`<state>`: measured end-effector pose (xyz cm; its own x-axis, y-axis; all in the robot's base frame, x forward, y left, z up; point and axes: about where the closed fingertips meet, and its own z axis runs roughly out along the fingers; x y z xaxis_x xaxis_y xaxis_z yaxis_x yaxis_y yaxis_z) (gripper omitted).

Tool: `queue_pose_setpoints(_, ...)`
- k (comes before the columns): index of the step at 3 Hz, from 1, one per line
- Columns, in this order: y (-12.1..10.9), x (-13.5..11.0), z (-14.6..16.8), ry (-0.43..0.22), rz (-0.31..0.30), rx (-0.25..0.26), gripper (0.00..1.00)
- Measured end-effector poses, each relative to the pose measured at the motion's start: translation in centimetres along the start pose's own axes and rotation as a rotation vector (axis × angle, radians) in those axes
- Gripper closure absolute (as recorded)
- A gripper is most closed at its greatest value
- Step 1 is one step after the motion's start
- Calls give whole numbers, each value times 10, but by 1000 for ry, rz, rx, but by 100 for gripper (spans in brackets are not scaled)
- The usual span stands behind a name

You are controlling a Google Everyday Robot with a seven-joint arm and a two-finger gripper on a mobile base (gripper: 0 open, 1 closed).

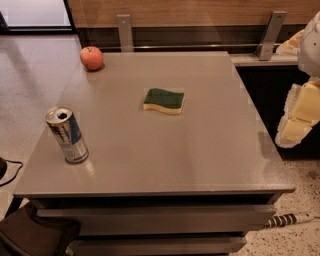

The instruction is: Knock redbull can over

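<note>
1. the redbull can [67, 135] stands upright on the grey table [200, 150], near the front left corner, with its silver top and open tab hole facing up.
2. a sponge [164, 100], green on top and yellow beneath, lies flat near the middle of the table, to the right of the can, further back and well apart from it.
3. a red apple [92, 58] sits at the far left corner, behind the can and well apart from it.
4. the gripper [296, 120] (pale, with yellowish parts) hangs off the table's right edge, on the side opposite the can and well apart from it. i cannot tell whether it is open or closed, nor whether it has hold of anything.
5. under the tabletop are drawer fronts [150, 217].
6. a striped cable [287, 219] lies on the speckled floor at the front right.
7. a wood-panelled wall [190, 11] runs behind the table, with two metal brackets [124, 32] below it.
</note>
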<state>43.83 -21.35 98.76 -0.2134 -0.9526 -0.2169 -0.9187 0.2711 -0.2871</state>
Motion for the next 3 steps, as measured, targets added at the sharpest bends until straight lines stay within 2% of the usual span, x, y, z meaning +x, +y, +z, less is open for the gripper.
queue_pose_setpoints(1,0,-1,0,-6,0,1,0)
queue_pose_setpoints(2,-3,-12,5,-59,3,4,0)
queue_pose_setpoints(3,-7,-38,18,-211,30,15,0)
